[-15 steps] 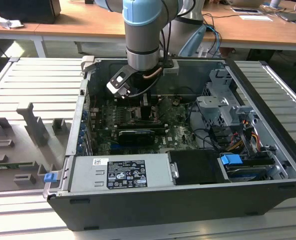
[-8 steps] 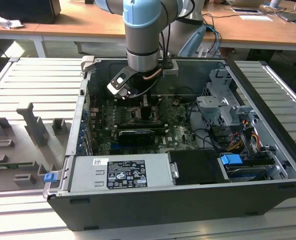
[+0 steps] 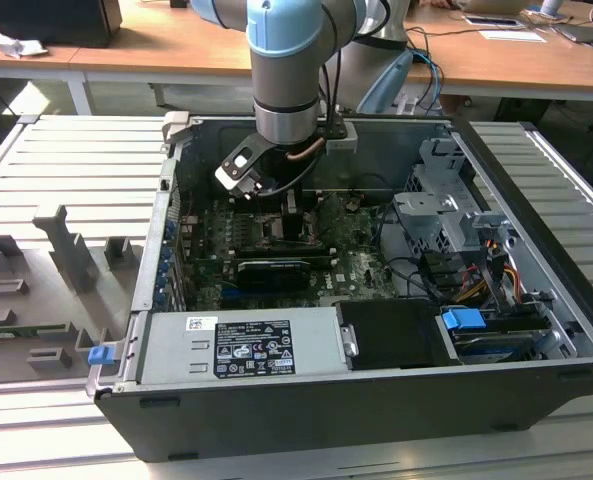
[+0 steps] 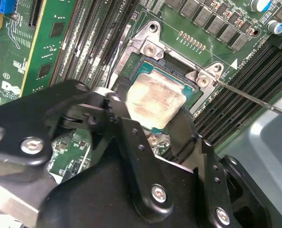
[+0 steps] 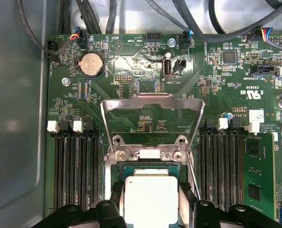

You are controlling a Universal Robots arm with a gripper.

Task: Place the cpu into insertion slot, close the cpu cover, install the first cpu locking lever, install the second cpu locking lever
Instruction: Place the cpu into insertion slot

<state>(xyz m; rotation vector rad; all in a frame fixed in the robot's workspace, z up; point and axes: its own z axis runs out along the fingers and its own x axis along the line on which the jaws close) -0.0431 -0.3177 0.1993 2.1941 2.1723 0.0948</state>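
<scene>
Within the closed pincer (image 4: 152, 111), the cpu (image 4: 155, 99) is gripped over the insertion slot (image 4: 136, 66); the arm (image 3: 286, 80) is held vertical inside the case (image 3: 276, 430), and the cpu cover (image 5: 152, 101) is seen open beyond it.

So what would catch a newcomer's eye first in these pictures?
In the exterior view, the blue-grey arm reaches down into the open computer case. In the first wrist view, the pale silvery cpu sits right at the black gripper, and the cpu cover stands swung open just beyond it.
</scene>
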